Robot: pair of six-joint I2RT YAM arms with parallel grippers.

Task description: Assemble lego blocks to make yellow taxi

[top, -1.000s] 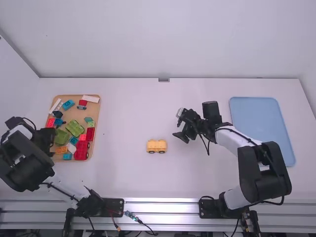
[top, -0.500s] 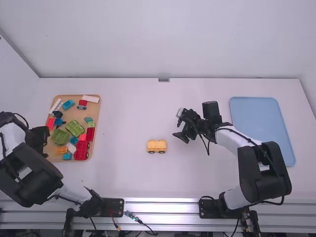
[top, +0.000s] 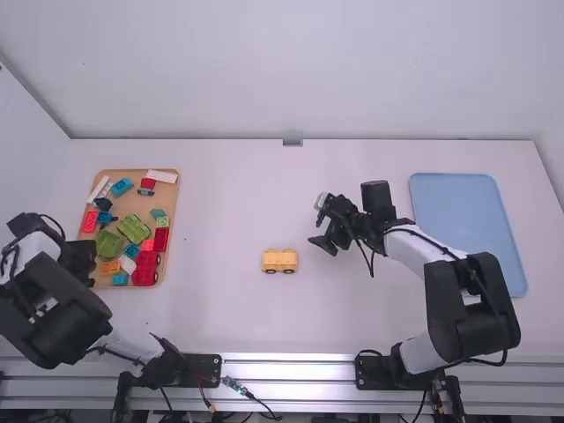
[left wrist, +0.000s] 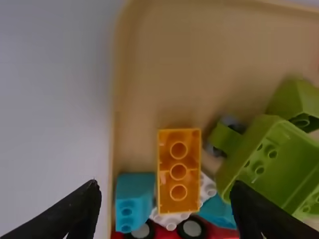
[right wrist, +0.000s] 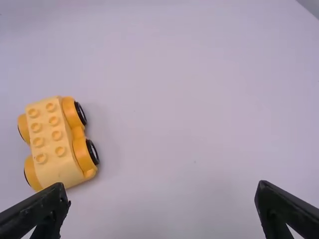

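My left gripper (top: 86, 257) is over the near left part of the parts tray. In the left wrist view that gripper (left wrist: 167, 199) stands open above an orange brick (left wrist: 178, 149), which lies with its hollow underside up, nothing between the fingers. A yellow car base with four wheels (top: 280, 261) stands upright on the table near the middle; the right wrist view shows the studs on top of this yellow base (right wrist: 50, 134). My right gripper (top: 323, 231) is above the table, beyond the base and to its right; in its wrist view this gripper (right wrist: 163, 196) is open and holds nothing.
The wooden tray (top: 152, 174) holds several other pieces: green blocks (top: 133, 229), a red vehicle piece (top: 146, 269), teal bricks (top: 122, 186) and white ones. A blue tray (top: 467, 220) lies at the right beside the right arm.
My left gripper first drew back left to the tray's edge, then came back a little to the right and nearer the camera. The right arm and the yellow base have kept still.
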